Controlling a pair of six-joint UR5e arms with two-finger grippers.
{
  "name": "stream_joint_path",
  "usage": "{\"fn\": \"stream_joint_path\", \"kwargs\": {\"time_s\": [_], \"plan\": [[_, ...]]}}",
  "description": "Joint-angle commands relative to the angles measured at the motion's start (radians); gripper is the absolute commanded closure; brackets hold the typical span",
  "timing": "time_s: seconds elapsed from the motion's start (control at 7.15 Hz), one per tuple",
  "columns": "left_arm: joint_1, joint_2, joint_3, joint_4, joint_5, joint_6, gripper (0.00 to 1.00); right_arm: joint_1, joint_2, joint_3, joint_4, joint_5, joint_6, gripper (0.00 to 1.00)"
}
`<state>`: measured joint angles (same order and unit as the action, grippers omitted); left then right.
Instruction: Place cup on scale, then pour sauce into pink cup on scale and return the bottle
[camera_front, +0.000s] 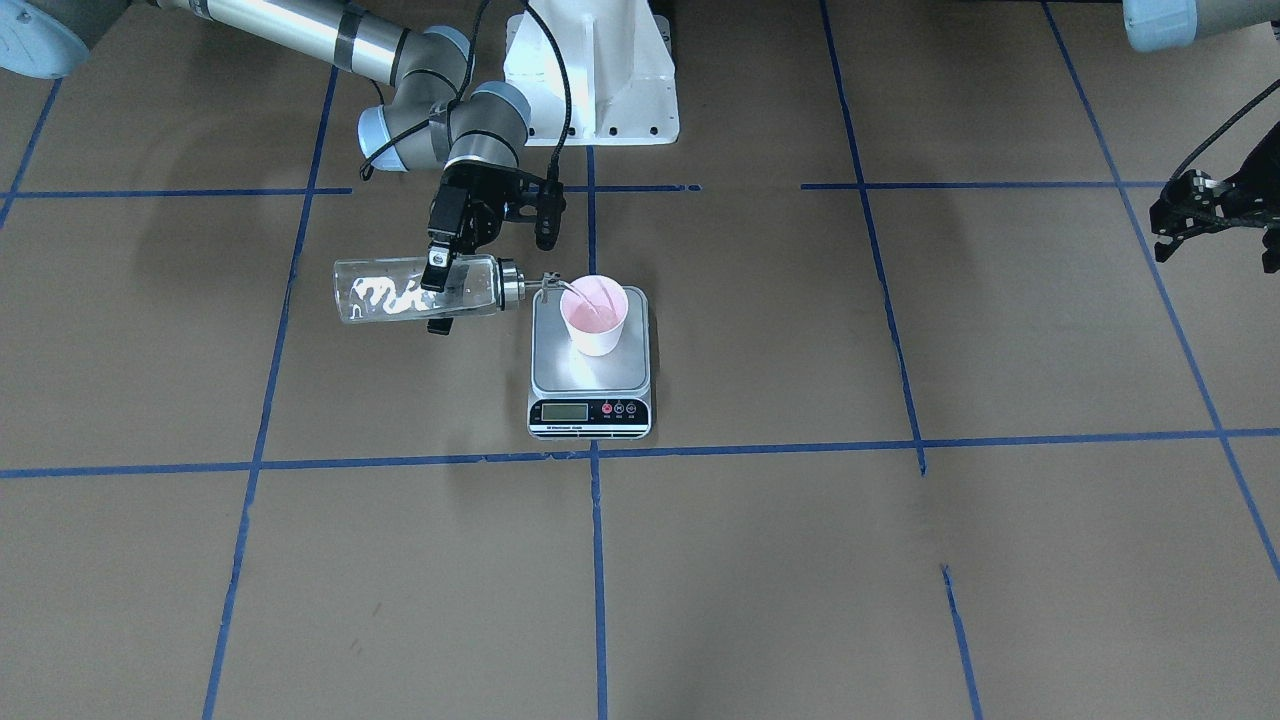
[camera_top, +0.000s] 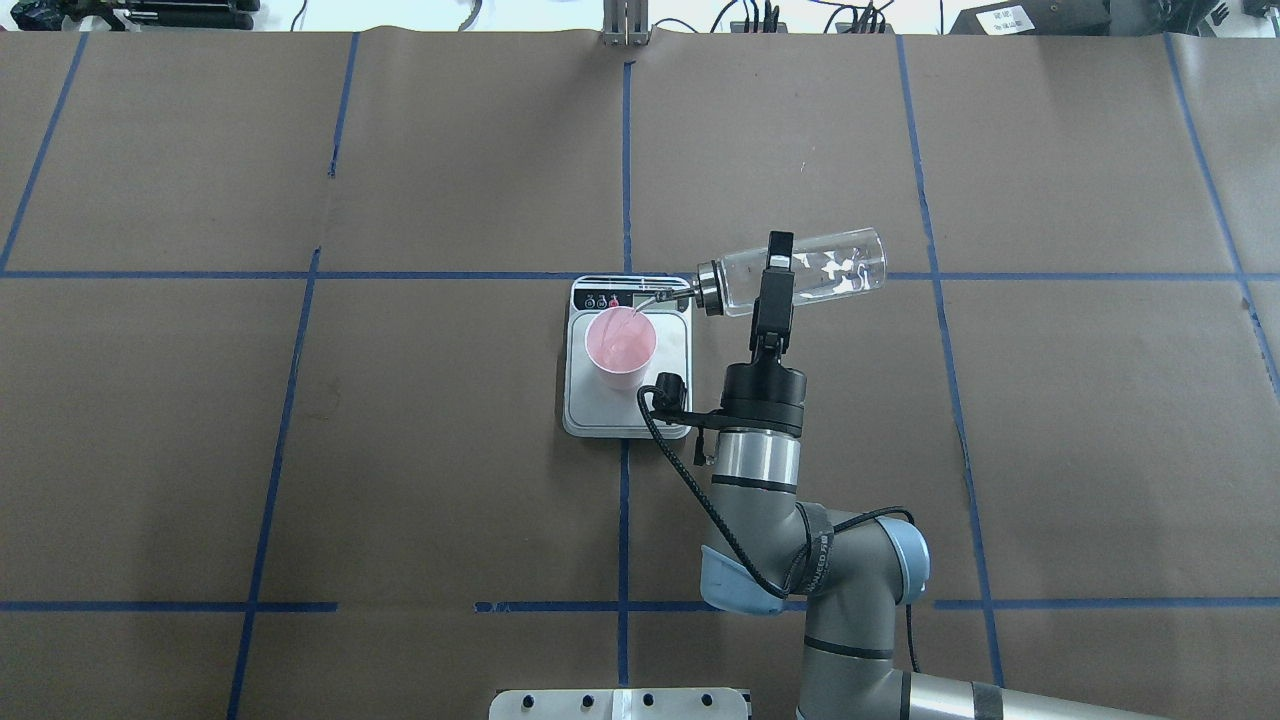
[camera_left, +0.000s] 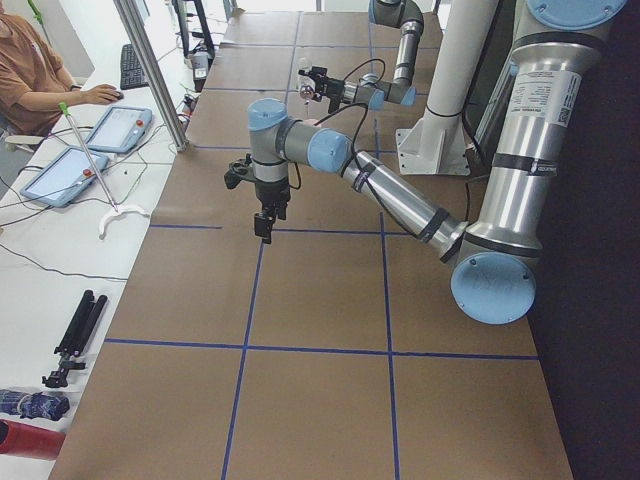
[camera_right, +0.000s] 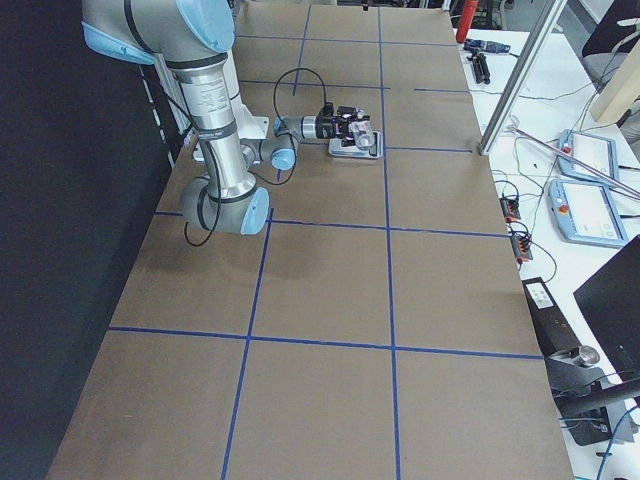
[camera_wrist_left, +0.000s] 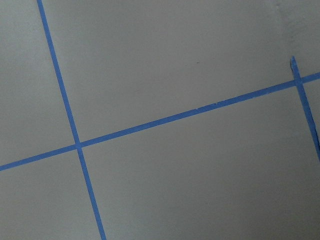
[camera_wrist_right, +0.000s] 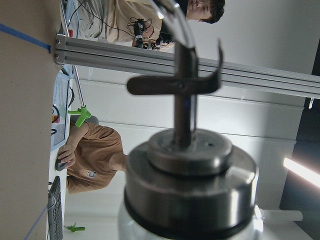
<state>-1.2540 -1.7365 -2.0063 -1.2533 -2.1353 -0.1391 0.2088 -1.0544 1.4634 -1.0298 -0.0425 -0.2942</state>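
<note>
Each arm is built of brushed silver aluminium tubes (camera_left: 530, 150) linked by grey cylindrical joints (camera_front: 470, 125) with pale blue round end caps (camera_left: 490, 287). Beside the white metal base pedestal (camera_front: 590, 80), dotted with dark bolt holes, one tube carries a white printed label (camera_left: 535, 95). Farther from the pedestal, a black cable (camera_top: 697, 492), held by a lettered black strap (camera_top: 818, 550), reaches a small black wrist camera (camera_top: 668, 390). The right gripper (camera_front: 438, 297) and left gripper (camera_left: 264, 232) are black.

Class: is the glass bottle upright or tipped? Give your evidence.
Tipped. The bottle lies almost horizontal in the right gripper, its spout over the cup on the scale.
</note>
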Motion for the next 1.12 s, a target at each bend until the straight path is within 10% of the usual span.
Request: {"fn": "stream_joint_path", "kwargs": {"time_s": [0.0,0.98], "plan": [[0.001,0.000,0.001,0.000,0.000,0.000,0.00,0.001,0.001,0.000,0.005,0.001,0.004,1.00],[-0.001,0.000,-0.006,0.002,0.000,-0.002,0.00,0.000,0.001,0.002,0.010,0.004,0.024,1.00]]}}
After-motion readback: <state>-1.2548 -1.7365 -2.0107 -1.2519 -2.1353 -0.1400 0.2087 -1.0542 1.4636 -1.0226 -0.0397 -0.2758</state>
